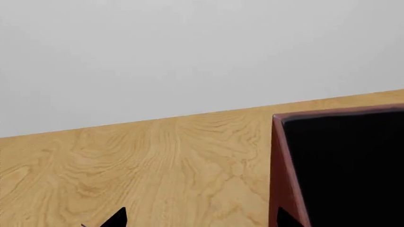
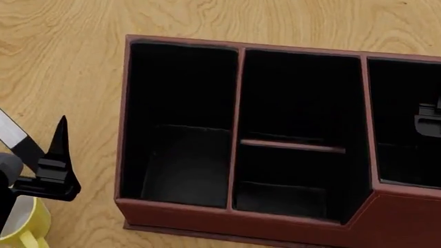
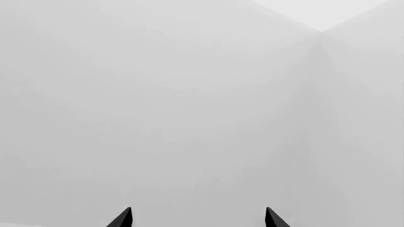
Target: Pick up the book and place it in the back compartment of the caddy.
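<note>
Currently I read the left gripper (image 2: 59, 155) hovering over the wooden table (image 2: 62, 62), just outside the caddy (image 2: 241, 227), whose dark red outer wall stands immediately to its right. In the left wrist view its two black fingertips (image 1: 117, 218) sit far apart, one over bare wood and the other against the caddy's corner, so I rate the jaws as wide with nothing between them. A yellow-and-white mug (image 2: 24, 227) stands directly beneath the arm, nearer the robot than the fingers.

The right gripper (image 3: 197, 218) shows two dark tips well separated against a plain pale wall (image 3: 189, 94); it is spread wide and holds nothing. In the head view only a small part of it appears, over the caddy's far right cell.

The back compartment (image 2: 300, 93) lies right of the left gripper, beyond the low red cross divider (image 2: 293, 145), and appears black and unoccupied. I cannot locate the book in any view.
</note>
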You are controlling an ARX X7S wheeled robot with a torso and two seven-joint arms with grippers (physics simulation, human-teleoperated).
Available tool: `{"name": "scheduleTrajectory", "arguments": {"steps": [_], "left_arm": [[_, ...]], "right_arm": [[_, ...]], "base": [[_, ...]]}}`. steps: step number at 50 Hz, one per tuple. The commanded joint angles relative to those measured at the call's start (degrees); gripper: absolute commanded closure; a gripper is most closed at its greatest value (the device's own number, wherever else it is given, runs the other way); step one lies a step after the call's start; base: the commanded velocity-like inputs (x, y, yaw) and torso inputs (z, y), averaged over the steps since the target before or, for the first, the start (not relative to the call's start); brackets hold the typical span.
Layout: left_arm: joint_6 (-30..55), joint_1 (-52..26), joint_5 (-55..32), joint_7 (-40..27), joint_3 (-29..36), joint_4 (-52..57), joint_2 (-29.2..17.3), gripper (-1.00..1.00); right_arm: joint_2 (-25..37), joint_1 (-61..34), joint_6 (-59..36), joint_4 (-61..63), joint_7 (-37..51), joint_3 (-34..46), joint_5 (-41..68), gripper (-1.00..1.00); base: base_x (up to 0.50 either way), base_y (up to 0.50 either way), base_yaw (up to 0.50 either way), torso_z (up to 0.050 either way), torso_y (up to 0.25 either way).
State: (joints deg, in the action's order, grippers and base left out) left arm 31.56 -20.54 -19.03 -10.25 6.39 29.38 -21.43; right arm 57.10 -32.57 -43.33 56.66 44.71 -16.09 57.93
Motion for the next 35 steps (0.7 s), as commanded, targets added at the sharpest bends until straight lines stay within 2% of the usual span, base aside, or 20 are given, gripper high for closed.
{"name": "scheduleTrajectory", "arguments": {"steps": [1, 6, 15, 16, 21, 24, 25, 28, 35], "left_arm": [[2.8, -0.5, -1.3, -1.2, -0.5, 2.1, 0.1, -1.00], [6.0, -1.0, -2.4, -2.6, -1.1, 4.4, 0.2, -1.00], [17.7, -4.1, -7.5, -7.8, -4.5, 9.8, 1.3, -1.00], [21.2, -4.8, -9.9, -8.7, -6.1, 10.7, 2.1, -1.00], [25.1, -5.8, -13.7, -10.8, -10.0, 12.7, 4.1, -1.00], [27.7, -6.9, -12.4, -14.2, -9.8, 13.5, 4.2, -1.00], [31.2, -7.7, -12.9, -16.6, -10.9, 13.7, 5.1, -1.00], [31.9, -8.3, -10.2, -20.0, -9.6, 14.7, 4.9, -1.00], [34.9, -8.9, -12.9, -22.1, -14.0, 14.4, 8.6, -1.00]], "right_arm": [[0.4, 0.8, 0.5, 0.2, 0.2, -0.8, 0.2, -1.00], [0.4, 2.0, 1.0, 0.2, 0.0, -1.6, 0.1, -1.00], [0.6, 3.3, 1.7, 0.2, -0.2, -2.6, 0.0, -1.00], [0.5, 3.6, 1.8, 0.2, -0.3, -2.9, 0.1, -1.00], [0.4, 4.7, 2.4, 0.2, -0.6, -3.7, -0.2, -1.00], [0.2, 5.3, 2.7, 0.0, -0.9, -3.9, -0.6, -1.00], [0.2, 5.3, 2.8, 0.1, -0.8, -3.9, -0.6, -1.00], [0.1, 5.4, 3.0, 0.0, -0.8, -3.7, -0.6, -1.00], [0.1, 5.3, 3.4, -0.2, -0.9, -3.1, -1.0, -1.00]], "base": [[0.00, 0.00, 0.00, 0.000, 0.000], [0.00, 0.00, 0.00, 0.000, 0.000], [0.00, 0.00, 0.00, 0.000, 0.000], [0.00, 0.00, 0.00, 0.000, 0.000], [0.00, 0.00, 0.00, 0.000, 0.000], [0.00, 0.00, 0.00, 0.000, 0.000], [0.00, 0.00, 0.00, 0.000, 0.000], [0.00, 0.00, 0.00, 0.000, 0.000], [0.00, 0.00, 0.00, 0.000, 0.000]]}}
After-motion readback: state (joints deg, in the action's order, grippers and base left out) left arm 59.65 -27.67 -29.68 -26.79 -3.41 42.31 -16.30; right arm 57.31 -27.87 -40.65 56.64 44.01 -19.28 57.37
